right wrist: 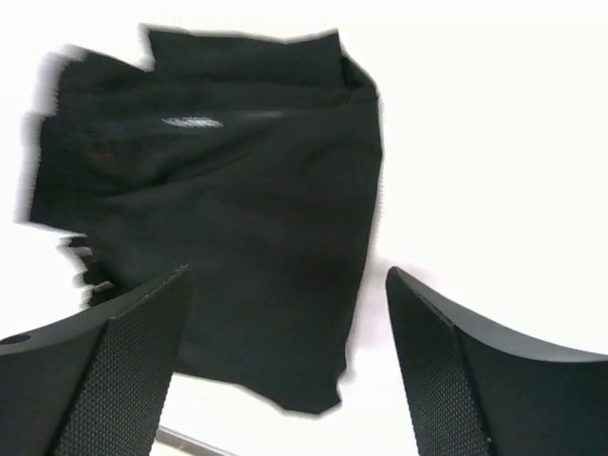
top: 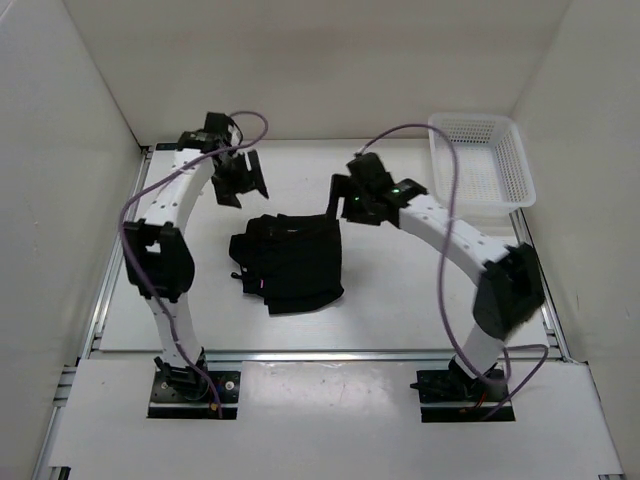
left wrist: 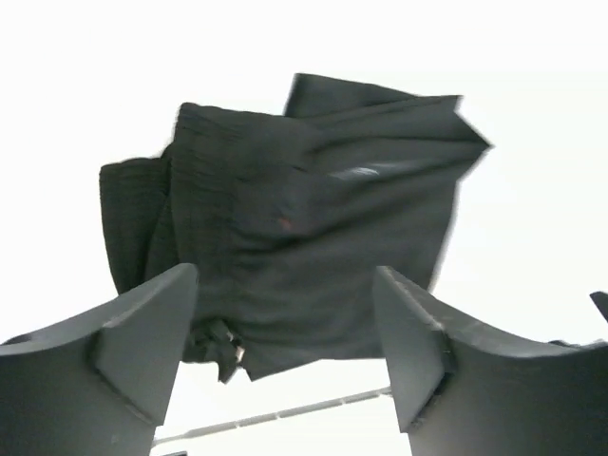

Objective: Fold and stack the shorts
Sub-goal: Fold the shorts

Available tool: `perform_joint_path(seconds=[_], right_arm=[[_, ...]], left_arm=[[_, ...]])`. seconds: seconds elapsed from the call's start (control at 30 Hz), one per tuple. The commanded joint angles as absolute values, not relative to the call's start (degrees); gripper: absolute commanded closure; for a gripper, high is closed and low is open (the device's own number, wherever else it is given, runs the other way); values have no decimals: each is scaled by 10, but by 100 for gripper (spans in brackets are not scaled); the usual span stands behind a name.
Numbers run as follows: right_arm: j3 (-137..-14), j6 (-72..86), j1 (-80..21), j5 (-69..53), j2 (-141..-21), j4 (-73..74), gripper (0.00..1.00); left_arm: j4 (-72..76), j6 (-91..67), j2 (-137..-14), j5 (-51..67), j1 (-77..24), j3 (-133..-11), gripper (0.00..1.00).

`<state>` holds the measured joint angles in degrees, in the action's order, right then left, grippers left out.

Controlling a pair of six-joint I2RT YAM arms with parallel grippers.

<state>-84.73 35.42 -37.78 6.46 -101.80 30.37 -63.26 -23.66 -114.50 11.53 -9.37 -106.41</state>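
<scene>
The black shorts [top: 290, 262] lie folded into a rough square bundle in the middle of the white table. They also show in the left wrist view [left wrist: 294, 228] and in the right wrist view [right wrist: 228, 218]. My left gripper [top: 240, 178] hangs above the table behind the bundle's far left corner, jaws open and empty; in its own view [left wrist: 285, 366] the fingers frame the cloth without touching it. My right gripper [top: 345, 200] hovers above the bundle's far right corner, jaws open and empty, and in its own view [right wrist: 285, 366] it stands clear of the cloth.
A white plastic basket [top: 480, 160] stands at the far right corner of the table. White walls close in the table on the left, back and right. A metal rail [top: 320, 353] runs along the table's near edge in front of the arm bases.
</scene>
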Motion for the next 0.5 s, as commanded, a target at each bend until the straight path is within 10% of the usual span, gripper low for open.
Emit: perform_joint_path(seconds=[0.0, 0.03, 0.47], right_arm=[[-813, 344, -359, 144, -874, 328, 12], [-801, 344, -350, 178, -852, 351, 12], [-621, 382, -320, 399, -522, 536, 12]], left_arm=[[-685, -214, -999, 92, -99, -1116, 13], [-686, -207, -977, 86, -99, -1116, 0], [-600, -240, -566, 12, -99, -833, 0]])
